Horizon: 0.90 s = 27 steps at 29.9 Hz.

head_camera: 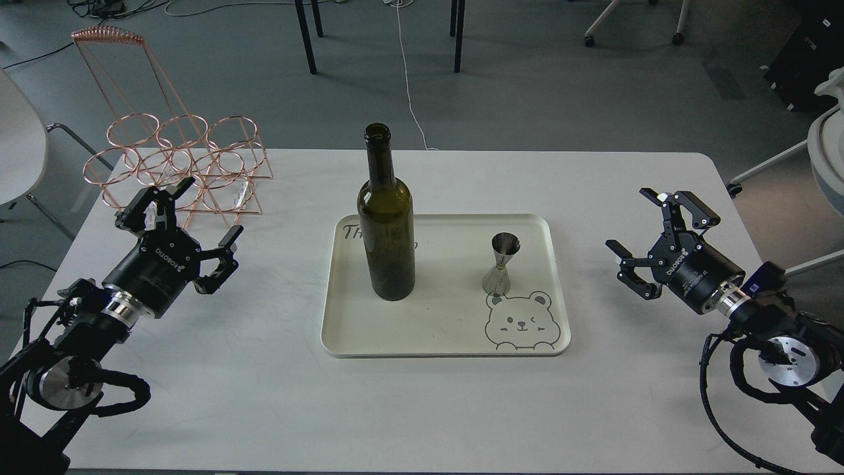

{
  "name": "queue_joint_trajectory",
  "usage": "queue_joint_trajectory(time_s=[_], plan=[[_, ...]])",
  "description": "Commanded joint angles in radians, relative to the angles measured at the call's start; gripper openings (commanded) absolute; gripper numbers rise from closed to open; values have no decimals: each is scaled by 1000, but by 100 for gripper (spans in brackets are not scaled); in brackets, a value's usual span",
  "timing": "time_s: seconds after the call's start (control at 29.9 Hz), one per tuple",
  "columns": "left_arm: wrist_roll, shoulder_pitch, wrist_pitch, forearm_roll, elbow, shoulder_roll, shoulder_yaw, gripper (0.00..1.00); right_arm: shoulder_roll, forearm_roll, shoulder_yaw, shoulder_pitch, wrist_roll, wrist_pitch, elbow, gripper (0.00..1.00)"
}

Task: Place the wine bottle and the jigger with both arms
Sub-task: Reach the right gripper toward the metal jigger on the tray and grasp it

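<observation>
The dark green wine bottle stands upright on the left half of a cream tray. The small silver jigger stands upright on the tray's right half, above a bear drawing. My left gripper hovers over the table's left side, well left of the tray, open and holding nothing. Over the right side of the table my right gripper is open too, empty, and well clear of the tray's right edge.
A copper wire rack stands at the table's back left, just behind the left gripper. The white table ends at a rounded right edge. Chairs and table legs stand on the floor beyond.
</observation>
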Motion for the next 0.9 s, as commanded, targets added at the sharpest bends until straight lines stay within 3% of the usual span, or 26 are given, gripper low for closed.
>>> queue_joint_trajectory(time_s=[0.0, 0.17, 0.27, 0.4, 0.43, 0.6, 0.74, 0.87], plan=[[-1, 0, 0, 1, -2, 2, -13, 98, -1, 7, 20, -19, 2, 0, 1, 99], [0, -1, 0, -4, -2, 4, -8, 98, -29, -30, 30, -16, 31, 0, 18, 99], [-4, -4, 0, 1, 3, 1, -5, 98, -97, -197, 33, -2, 59, 0, 72, 99], [-11, -15, 0, 47, 5, 2, -2, 98, -194, -552, 31, -3, 180, 0, 222, 99], [-20, -15, 0, 76, 3, 2, -4, 98, -220, -658, 28, -6, 207, -36, 268, 99], [-95, -15, 0, 136, -2, -1, 3, 98, -240, -1183, -48, -17, 207, -336, 380, 99], [-97, -14, 0, 136, -3, -2, 3, 98, -216, -1452, -124, -14, 207, -592, 368, 99], [-98, -15, 0, 136, -3, 4, 3, 98, -96, -1735, -155, -8, 207, -818, 252, 99]])
